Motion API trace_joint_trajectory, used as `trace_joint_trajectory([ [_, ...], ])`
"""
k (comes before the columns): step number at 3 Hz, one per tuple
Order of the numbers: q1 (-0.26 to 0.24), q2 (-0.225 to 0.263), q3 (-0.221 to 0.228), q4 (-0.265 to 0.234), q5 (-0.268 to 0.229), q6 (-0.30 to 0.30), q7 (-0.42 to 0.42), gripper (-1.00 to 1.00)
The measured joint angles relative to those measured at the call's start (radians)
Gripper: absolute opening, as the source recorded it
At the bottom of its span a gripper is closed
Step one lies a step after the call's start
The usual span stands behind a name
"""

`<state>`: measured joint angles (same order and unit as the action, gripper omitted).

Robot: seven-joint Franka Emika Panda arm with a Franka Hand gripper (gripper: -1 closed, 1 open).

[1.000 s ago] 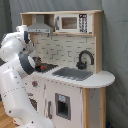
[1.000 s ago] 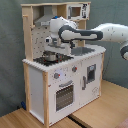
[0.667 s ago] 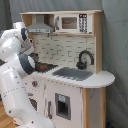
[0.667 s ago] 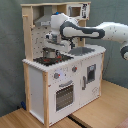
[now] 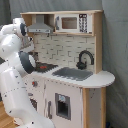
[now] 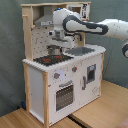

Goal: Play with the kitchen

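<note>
You have the gripper (image 6: pixel 54 49) hanging low over the kitchen (image 6: pixel 75 75), just above the back of the hob (image 6: pixel 50 59), and under the grey hood (image 6: pixel 46 20); in the first exterior view the arm's own white links hide the hand only partly. I cannot tell whether the fingers are spread or pressed together, and something dark seems to sit at them, though it could just as well be part of the hand. Ahead of and below the fingers lies the red-ringed hob; off to their side are the sink (image 6: pixel 78 51) and the black tap (image 5: pixel 85 58), with the microwave (image 5: pixel 72 22) above. The risk, in my judgement, is the tight pocket: descend further and you press into the hob; lift carelessly and the wrist meets the hood; swing sideways and you clip the tap.
</note>
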<state>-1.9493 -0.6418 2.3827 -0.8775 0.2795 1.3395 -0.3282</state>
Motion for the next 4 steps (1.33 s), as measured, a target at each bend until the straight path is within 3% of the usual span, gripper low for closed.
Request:
trace_joint_trajectory([
  [2, 0.039, 0.059, 0.000, 0.000, 0.000, -0.192, 0.023, -1.00],
  [4, 0.162, 0.109, -0.002, -0.005, -0.032, -0.348, 0.032, -1.00],
])
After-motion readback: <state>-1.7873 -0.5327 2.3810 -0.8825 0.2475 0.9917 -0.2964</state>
